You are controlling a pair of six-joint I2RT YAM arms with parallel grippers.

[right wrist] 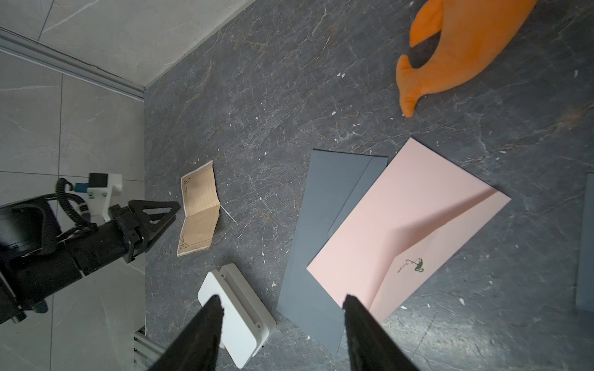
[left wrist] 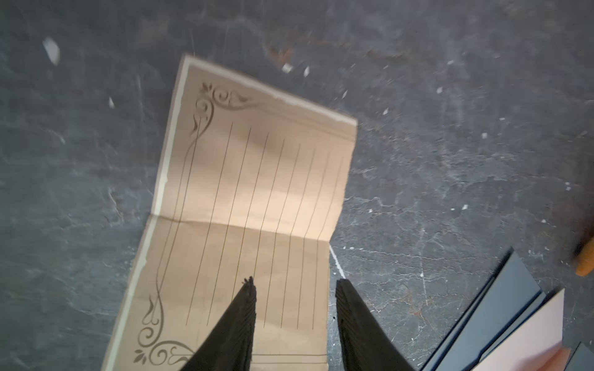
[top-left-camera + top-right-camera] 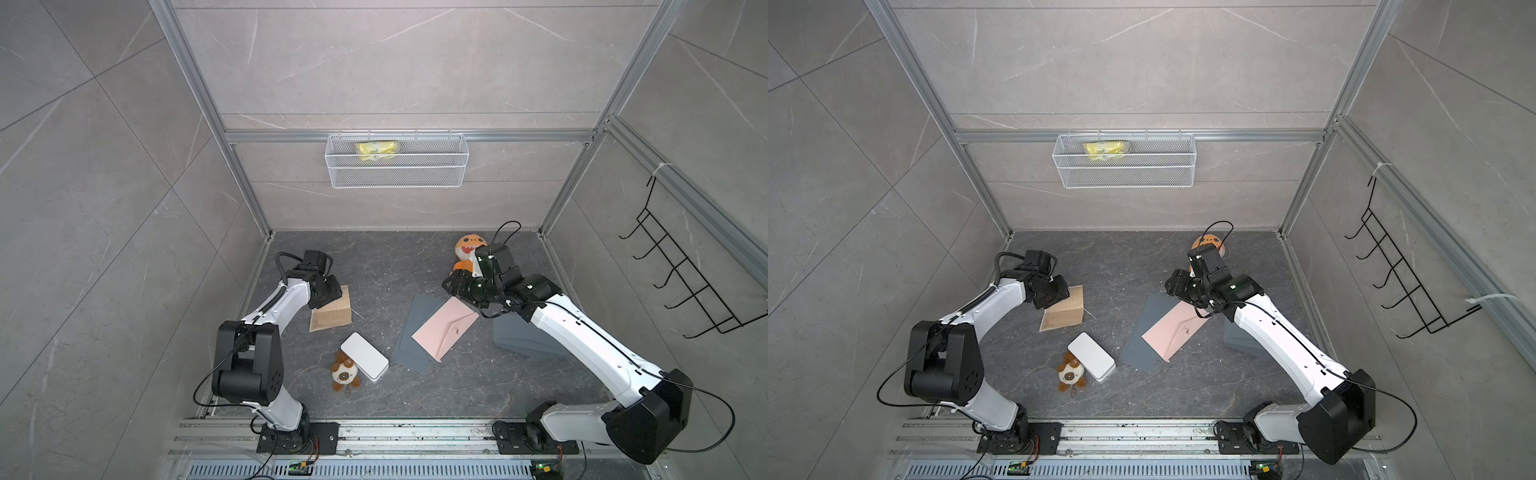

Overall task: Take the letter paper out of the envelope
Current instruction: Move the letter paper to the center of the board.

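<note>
On the dark marbled surface (image 3: 395, 270), the creased tan lined letter paper (image 2: 250, 180) lies well apart from the pink paper envelope (image 1: 408, 225): removal appears complete, both arms' jaws released, empty.

Enclosure seen from above: the back wall (image 3: 415, 62), left wall (image 3: 104, 187) and right wall (image 3: 706, 104) are faced with large pale grey, marble-veined tiles and braced by an aluminium frame. Its crossbar (image 3: 282, 136) carries a white wire basket (image 3: 397, 174). A black hook rack (image 3: 693, 272) hangs on the right wall. The surface (image 3: 395, 266) is dark grey veined stone with pale flecks. Aluminium rails (image 3: 415, 432) and a slotted strip (image 3: 374, 471) border its near edge. Lighting is soft and even.
</note>
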